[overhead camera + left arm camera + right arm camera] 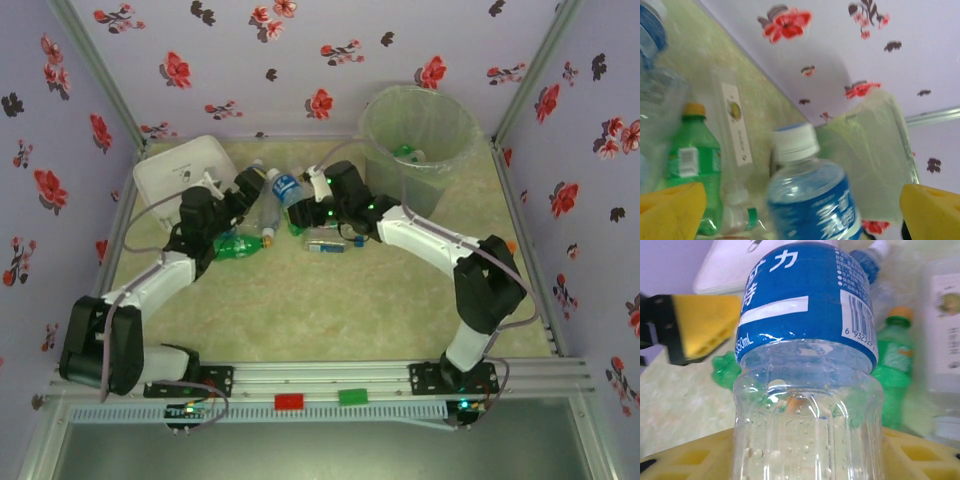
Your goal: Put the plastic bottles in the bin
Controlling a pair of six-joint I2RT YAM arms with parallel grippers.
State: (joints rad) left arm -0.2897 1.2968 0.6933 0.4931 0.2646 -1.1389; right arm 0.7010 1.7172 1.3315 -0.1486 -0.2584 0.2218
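A clear plastic bottle with a blue label (pixel 285 187) and a white cap hangs between my two grippers above the pile. My right gripper (pixel 312 196) is shut on its lower body (pixel 807 405), with a yellow pad on each side. My left gripper (pixel 246 192) is open. Its yellow fingers (pixel 671 210) stand wide on either side of the same bottle (pixel 812 200) without touching it. More bottles lie below: a green one (pixel 237 245), a clear one (pixel 326 243) and another clear one (pixel 264 215). The bin (pixel 440 168) stands at the back right with a green bottle (pixel 404 152) inside.
A flat white rounded box (pixel 180 165) lies at the back left, just behind the left gripper. Flowered walls close the table on three sides. Bare green tabletop (pixel 330 310) spreads between the pile and the arm bases.
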